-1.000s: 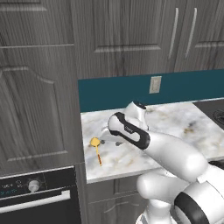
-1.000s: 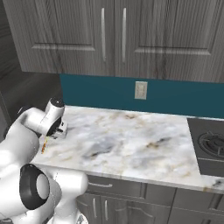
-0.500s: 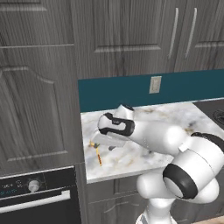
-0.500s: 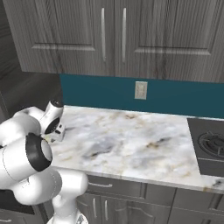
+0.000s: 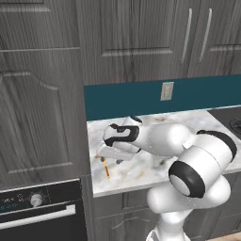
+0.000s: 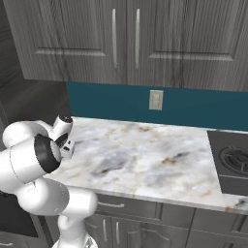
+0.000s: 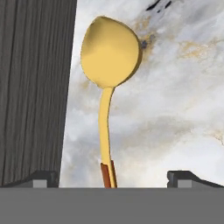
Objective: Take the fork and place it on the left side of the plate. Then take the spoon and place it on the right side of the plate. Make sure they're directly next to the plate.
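Gripper [image 7: 111,177] spread wide over the spoon [image 7: 109,74], fingertips either side of its handle. Bowl points to 12 o'clock on the marble counter [image 7: 175,109]. No readable writing.

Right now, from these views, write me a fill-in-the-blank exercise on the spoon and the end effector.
1. The spoon lying on the marble counter has a bowl coloured ____.
2. In the hand view, the spoon's handle runs down between the two ____ of the end effector.
3. The end effector's jaws are ____, with nothing gripped.
4. On the teal backsplash sits a wall ____.

Missing words: golden-yellow; fingertips; open; outlet
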